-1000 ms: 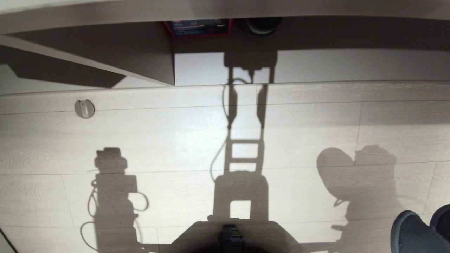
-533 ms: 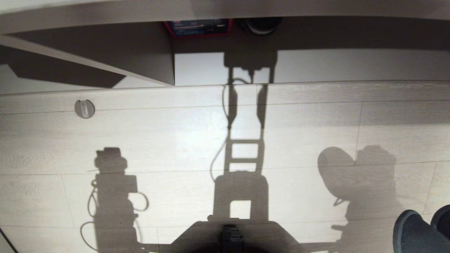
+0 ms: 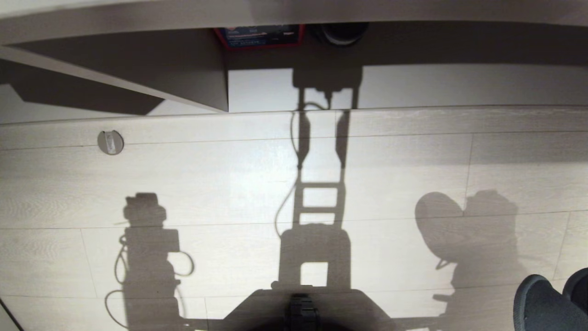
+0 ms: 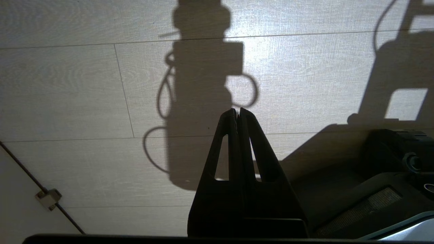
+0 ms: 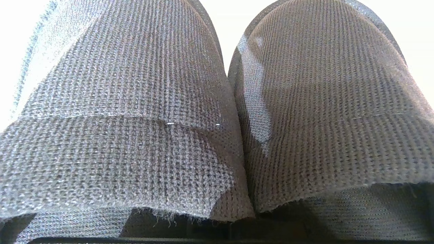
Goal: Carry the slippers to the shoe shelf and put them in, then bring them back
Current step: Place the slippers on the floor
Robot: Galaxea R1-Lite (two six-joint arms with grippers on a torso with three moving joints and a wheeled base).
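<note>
Right pincer out of sight behind slippers point(image 5: 217, 112), clamped tight, seemingly pinching both by adjoining inner sides; toes hang side by side, touching. Left pincer point(image 4: 238, 113) pressed together, empty, above floor point(image 3: 413, 151). Soft knit, light, floppy: best gripped at stiffer sole rim. Ahead, shoe shelf point(image 3: 138, 92).
</note>
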